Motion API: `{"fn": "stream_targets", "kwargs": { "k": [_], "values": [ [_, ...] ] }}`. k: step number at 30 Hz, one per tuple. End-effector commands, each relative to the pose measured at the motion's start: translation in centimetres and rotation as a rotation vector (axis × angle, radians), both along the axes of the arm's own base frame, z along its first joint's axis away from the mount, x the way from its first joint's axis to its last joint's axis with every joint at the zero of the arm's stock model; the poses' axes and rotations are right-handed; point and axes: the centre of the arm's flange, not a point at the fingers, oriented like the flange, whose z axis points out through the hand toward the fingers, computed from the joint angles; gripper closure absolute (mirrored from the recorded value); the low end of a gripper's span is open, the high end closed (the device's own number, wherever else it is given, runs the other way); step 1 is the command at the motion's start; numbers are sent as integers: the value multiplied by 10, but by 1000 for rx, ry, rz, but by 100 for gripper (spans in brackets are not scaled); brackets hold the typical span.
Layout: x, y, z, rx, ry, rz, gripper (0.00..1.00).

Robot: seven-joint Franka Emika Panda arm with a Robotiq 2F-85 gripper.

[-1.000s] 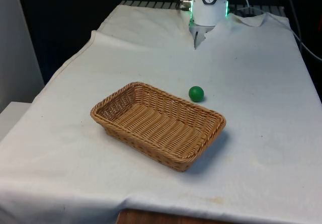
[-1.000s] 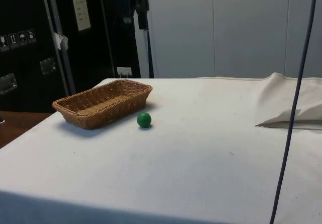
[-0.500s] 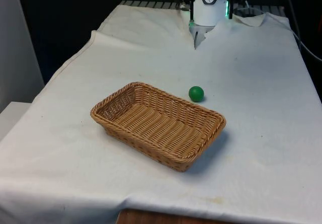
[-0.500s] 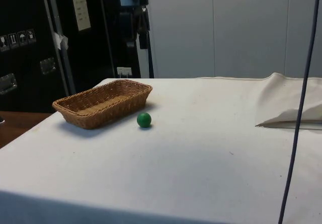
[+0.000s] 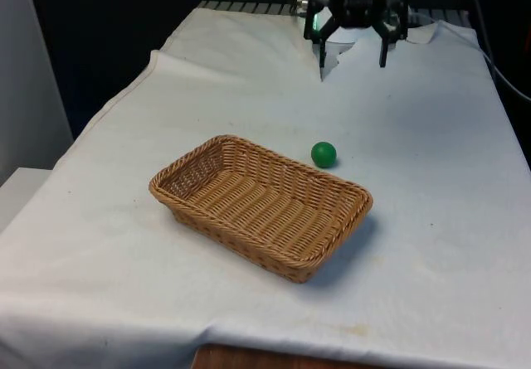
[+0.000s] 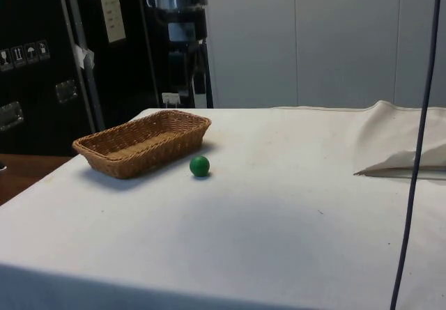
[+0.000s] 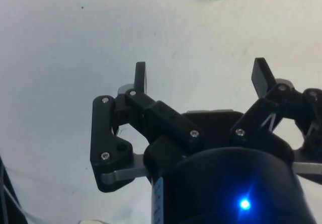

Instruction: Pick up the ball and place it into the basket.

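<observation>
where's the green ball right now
The green ball lies on the white cloth, just beyond the basket's far long rim in the front view, toward that view's right, apart from the raised end effector.

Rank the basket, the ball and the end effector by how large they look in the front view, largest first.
1. basket, by far the widest.
2. end effector, open; it hangs farther from the camera, so its true size may be understated.
3. ball, clearly the smallest.
</observation>
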Motion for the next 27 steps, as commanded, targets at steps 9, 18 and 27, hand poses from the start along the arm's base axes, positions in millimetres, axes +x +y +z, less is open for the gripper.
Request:
{"fn": "stream_targets", "kwargs": {
  "k": [9,18,27],
  "values": [
    [1,3,-33,-12,-13,6,0],
    [3,-1,-63,-33,-14,1,0],
    [6,-4,-93,-32,-37,-2,0]
  ]
}}
